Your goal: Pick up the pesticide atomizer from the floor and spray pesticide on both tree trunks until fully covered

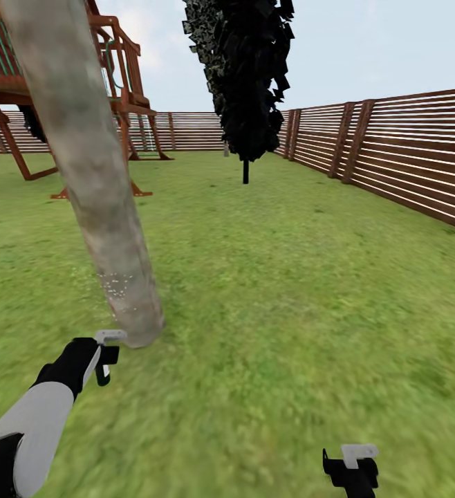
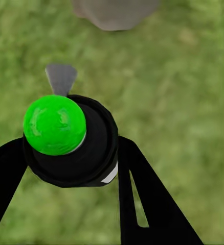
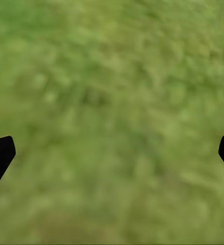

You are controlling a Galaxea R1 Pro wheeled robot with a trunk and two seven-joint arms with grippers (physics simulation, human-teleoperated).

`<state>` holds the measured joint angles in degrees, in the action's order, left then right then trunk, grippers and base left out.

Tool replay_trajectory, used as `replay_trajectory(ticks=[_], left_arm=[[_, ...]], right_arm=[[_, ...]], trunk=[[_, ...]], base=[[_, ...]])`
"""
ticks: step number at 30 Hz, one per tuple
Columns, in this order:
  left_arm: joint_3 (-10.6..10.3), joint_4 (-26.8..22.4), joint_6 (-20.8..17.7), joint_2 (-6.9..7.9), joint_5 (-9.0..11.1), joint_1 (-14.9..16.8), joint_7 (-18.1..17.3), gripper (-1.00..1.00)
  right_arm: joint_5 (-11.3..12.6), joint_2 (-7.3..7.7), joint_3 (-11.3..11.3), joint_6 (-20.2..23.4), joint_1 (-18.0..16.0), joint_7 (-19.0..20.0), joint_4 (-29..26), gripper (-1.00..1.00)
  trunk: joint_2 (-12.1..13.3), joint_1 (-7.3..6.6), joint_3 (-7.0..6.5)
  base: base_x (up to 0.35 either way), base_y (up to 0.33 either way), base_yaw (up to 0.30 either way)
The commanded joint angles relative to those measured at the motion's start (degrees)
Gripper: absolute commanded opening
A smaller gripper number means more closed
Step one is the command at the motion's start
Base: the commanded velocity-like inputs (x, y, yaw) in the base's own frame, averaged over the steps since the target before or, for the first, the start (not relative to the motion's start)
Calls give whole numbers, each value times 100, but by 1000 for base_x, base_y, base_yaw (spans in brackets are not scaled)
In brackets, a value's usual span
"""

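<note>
Pesticide atomizer (image 2: 66, 138), green-capped, clamped in left gripper (image 1: 106, 354) fingers; leaning tree trunk (image 1: 89, 173) just ahead of them, nozzle facing its base; right gripper (image 1: 352, 470) fingers spread wide, empty.

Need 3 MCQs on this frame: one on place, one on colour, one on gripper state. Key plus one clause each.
1. Where is the leaning tree trunk?
A. right beside the fence
B. just ahead of the left gripper
C. under the right gripper

2. What colour is the round cap of the pesticide atomizer?
A. red
B. bright green
C. yellow

3. What state is the right gripper in?
A. open over grass
B. shut on the atomizer
C. shut on a branch

Key:
1 B: in the head view the trunk's base meets the grass just beyond the left gripper.
2 B: the left wrist view shows a green ball on the black body.
3 A: the right wrist view shows its fingertips far apart with bare grass between them.
</note>
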<state>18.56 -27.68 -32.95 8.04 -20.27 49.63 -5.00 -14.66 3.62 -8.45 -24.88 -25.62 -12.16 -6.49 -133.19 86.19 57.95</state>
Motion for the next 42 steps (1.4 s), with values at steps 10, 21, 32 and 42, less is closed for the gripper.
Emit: replay_trajectory(ticks=[10,21,32,42], left_arm=[[43,-14,-83,-1,-65,3,167,-100],[37,9,-255,-10,-65,3,157,-100],[41,43,-245,-49,-60,3,166,-100],[49,-23,-238,-57,-47,3,175,-100]], right_arm=[[-54,-2,-44,-17,-4,-15,8,100],[-55,-2,-43,-17,-4,-15,8,100],[-55,-2,-43,-17,-4,-15,8,100],[-54,-2,-44,-17,-4,-15,8,100]], trunk=[[-2,-1,5],[-2,-1,5],[-2,-1,5],[-2,-1,5]], base=[[114,-272,82],[173,-248,275],[142,-252,270],[73,-269,23]])
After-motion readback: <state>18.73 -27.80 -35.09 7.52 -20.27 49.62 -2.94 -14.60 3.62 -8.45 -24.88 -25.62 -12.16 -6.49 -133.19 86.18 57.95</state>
